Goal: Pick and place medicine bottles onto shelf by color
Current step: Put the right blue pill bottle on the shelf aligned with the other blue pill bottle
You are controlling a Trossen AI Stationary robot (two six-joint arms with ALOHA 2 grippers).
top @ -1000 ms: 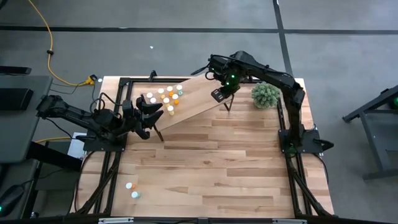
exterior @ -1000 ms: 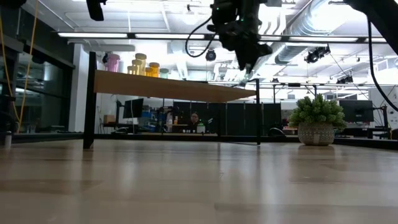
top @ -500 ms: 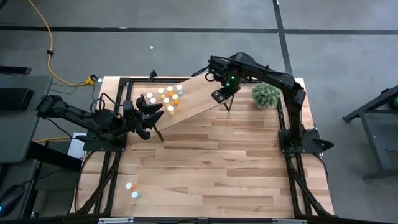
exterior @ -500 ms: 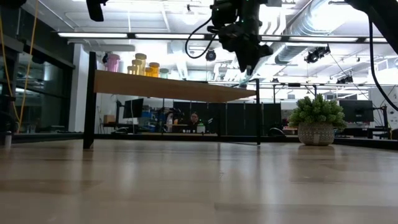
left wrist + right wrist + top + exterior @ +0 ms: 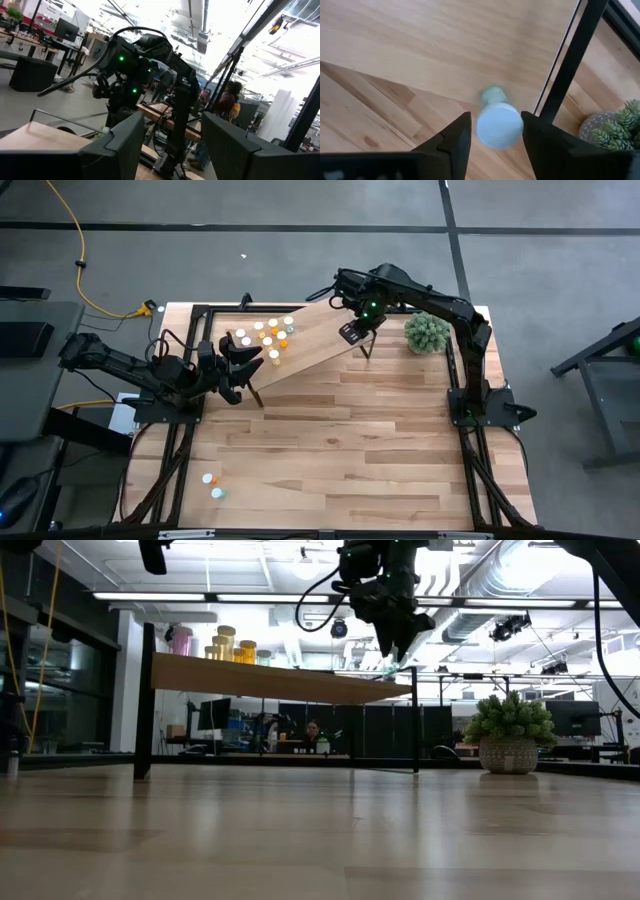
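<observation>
The light-wood shelf [image 5: 300, 340] stands at the table's far side with a cluster of medicine bottles [image 5: 268, 335] on its left end, while the right gripper [image 5: 492, 131], fingers apart, hovers over its right end around a teal bottle [image 5: 499, 120], and the left gripper [image 5: 243, 358], jaws apart, waits at the shelf's left end.
</observation>
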